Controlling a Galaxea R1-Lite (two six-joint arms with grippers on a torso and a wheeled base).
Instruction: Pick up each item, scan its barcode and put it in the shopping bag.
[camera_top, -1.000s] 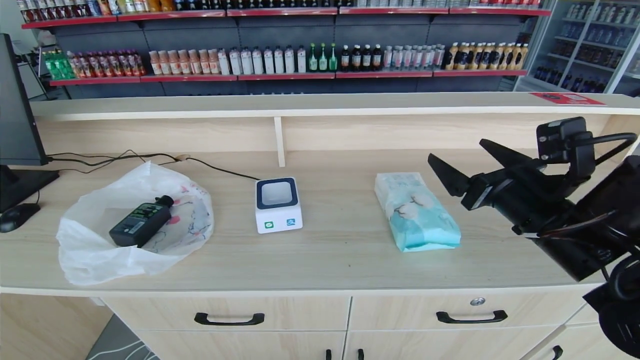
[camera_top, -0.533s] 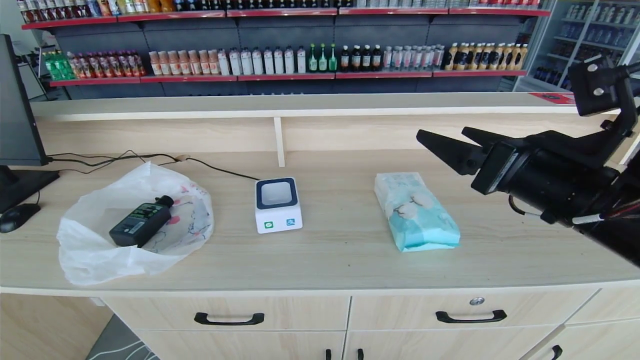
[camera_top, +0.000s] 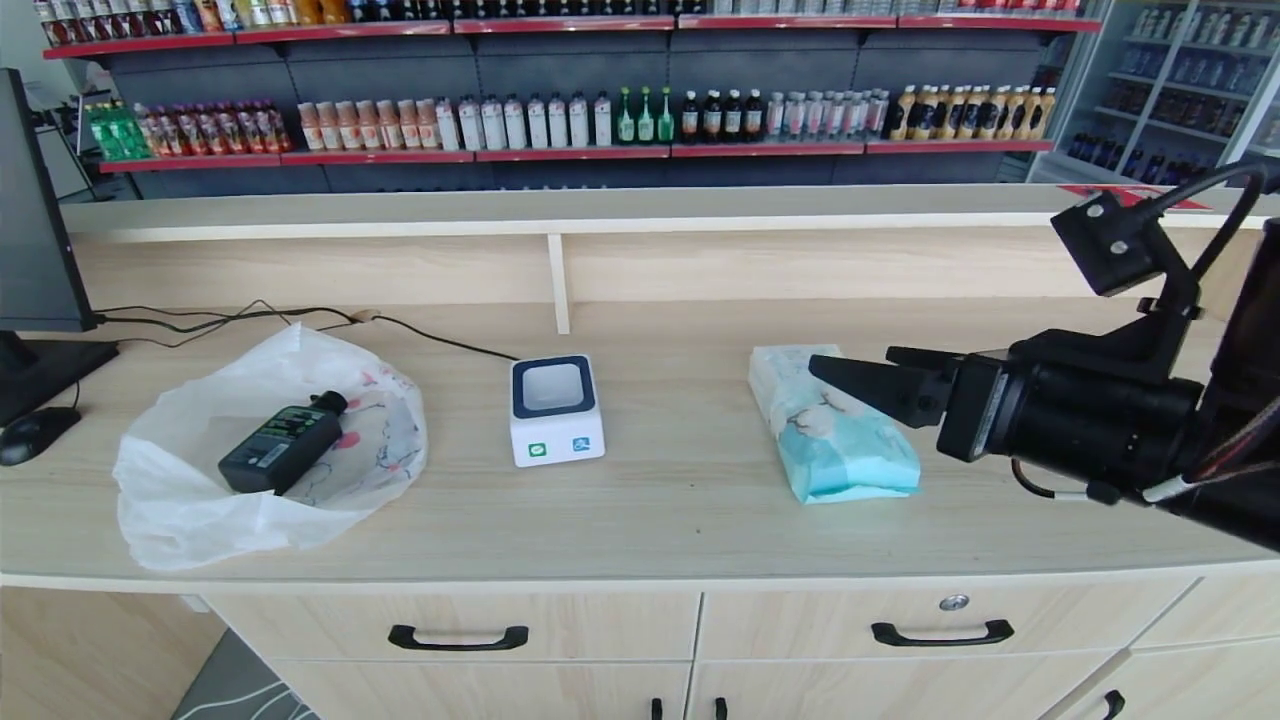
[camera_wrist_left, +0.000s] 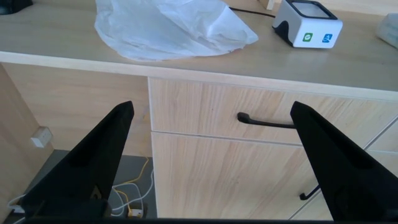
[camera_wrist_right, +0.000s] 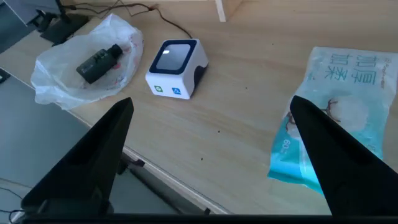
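One teal-and-white soft pack (camera_top: 840, 450) with cotton-boll print lies flat.

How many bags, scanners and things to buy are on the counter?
Plastic bag: 1
Scanner: 1
Things to buy: 2 (a dark bottle lying in the bag, a tissue pack on the bare wood)
Total: 4

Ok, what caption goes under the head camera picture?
Right gripper, jaws open, near the tissue pack; scanner and shopping bag sit on the counter.
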